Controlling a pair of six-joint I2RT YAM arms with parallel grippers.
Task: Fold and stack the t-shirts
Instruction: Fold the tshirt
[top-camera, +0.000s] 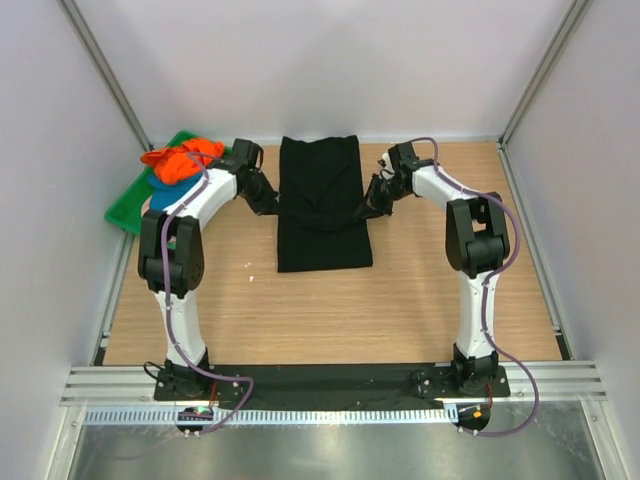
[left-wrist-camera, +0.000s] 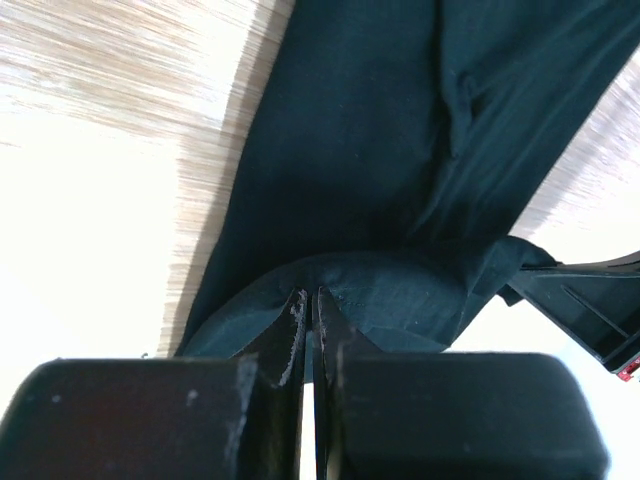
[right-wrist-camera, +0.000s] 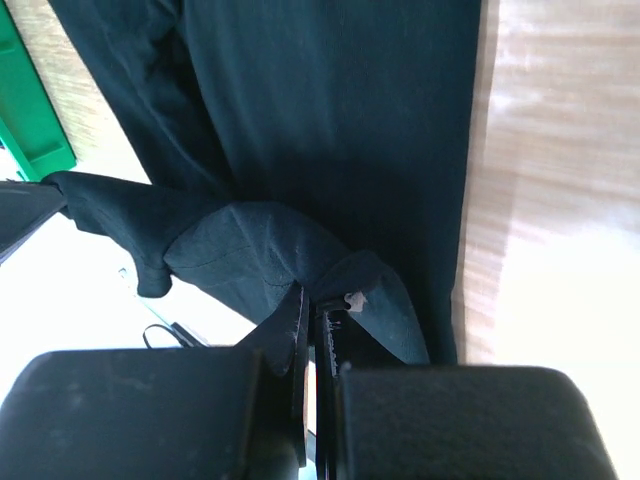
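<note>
The black t-shirt (top-camera: 320, 200) lies as a long strip on the table (top-camera: 330, 310), toward its far side. The left gripper (left-wrist-camera: 312, 300) pinches its left edge and the right gripper (right-wrist-camera: 312, 305) pinches its right edge. An orange t-shirt (top-camera: 182, 160) and a blue t-shirt (top-camera: 160, 192) are heaped on the green tray (top-camera: 125, 212), far left.

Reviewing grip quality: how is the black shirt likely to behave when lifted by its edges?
Probably floppy: the black shirt bunches and drapes at the left gripper and right gripper. Likely light; small pinches hold its folds up.

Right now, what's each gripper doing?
Left gripper: shut on the black t-shirt.
Right gripper: shut on the black t-shirt.
</note>
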